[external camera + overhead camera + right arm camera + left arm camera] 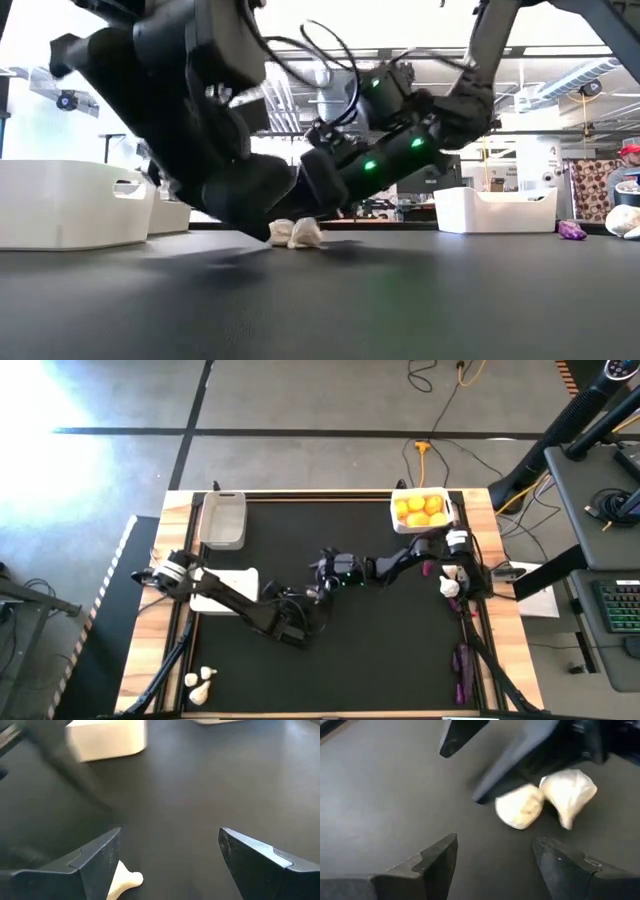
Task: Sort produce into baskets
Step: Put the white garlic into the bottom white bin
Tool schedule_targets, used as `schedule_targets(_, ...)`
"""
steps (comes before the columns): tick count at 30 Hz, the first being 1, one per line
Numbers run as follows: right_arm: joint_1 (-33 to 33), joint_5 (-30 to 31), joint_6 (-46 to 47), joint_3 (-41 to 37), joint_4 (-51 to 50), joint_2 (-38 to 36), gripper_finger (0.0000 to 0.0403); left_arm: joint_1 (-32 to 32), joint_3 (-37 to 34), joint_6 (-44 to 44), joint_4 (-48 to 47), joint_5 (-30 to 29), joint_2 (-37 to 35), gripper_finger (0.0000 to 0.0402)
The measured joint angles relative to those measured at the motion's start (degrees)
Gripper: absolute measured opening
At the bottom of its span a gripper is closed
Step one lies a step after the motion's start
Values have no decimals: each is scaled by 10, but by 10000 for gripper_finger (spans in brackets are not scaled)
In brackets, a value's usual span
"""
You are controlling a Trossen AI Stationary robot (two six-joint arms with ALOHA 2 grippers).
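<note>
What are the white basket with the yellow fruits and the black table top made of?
The white rectangular basket looks like smooth, matte moulded plastic: rounded corners, thin even walls. The yellow and orange round fruits in it may be plastic too; I cannot tell. The black table top looks like a dull rubbery mat, barely reflecting light.

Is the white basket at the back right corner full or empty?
Partly filled: the white basket holds several yellow and orange citrus fruits, seen from overhead.

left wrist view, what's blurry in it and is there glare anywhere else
Left wrist view: the two garlic bulbs and the other arm's fingers in front of them are smeared, soft. High view: strong white glare washes out the floor at upper left. Low view: bright backlight leaves the arms dark.
</note>
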Motion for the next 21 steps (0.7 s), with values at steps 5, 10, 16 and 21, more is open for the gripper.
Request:
schedule_targets(5, 45, 54, -27, -47, 36, -86, 325, -14, 0, 83, 12, 57, -34, 245)
schedule_targets(10, 96, 91, -55, -116, 41, -187, 325, -17, 0, 164, 23, 121, -42, 245)
schedule_targets(16, 149, 129, -53, -192, 47, -268, 325, 12, 7, 241, 26, 153, -42, 245)
schedule_targets(21, 171, 155, -36, -231, 49, -287, 325, 57, 23, 313, 28, 164, -43, 245)
